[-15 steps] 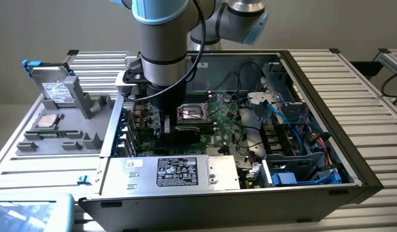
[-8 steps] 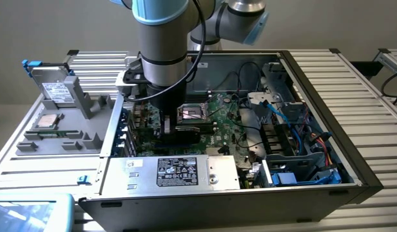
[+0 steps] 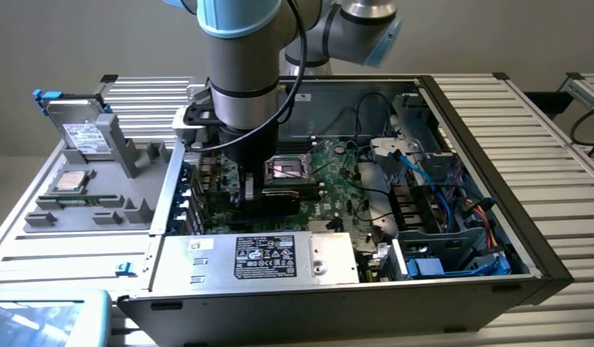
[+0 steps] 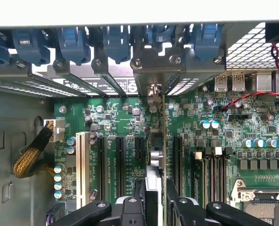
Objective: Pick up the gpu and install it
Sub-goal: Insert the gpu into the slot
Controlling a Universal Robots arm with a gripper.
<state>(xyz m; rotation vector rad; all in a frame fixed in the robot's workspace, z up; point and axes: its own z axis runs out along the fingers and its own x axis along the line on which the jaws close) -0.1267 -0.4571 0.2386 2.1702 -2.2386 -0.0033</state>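
In the wrist view the gpu (image 4: 154, 172) stands edge-on between my gripper's (image 4: 153, 207) two black fingers (image 4: 135, 200), which are shut on it. It runs along the green motherboard (image 4: 116, 117) between the black expansion slots (image 4: 119, 160). Its silver end bracket (image 4: 153, 92) reaches up to the rear slot openings of the case. Whether its lower edge sits in a slot is hidden by the card itself. In the exterior view the arm reaches down into the open computer case (image 3: 528, 238), with the gripper (image 3: 254, 194) low over the board beside the CPU socket (image 3: 287, 170).
Blue slot latches (image 4: 116, 42) line the case's rear wall. A white slot (image 4: 80, 165), memory slots (image 4: 210, 174) and a braided cable (image 4: 31, 155) flank the card. A grey tray (image 3: 133, 188) at the exterior view's left holds a silver drive (image 3: 85, 137) and a processor (image 3: 71, 181). The power supply (image 3: 263, 256) sits at the case's rear.
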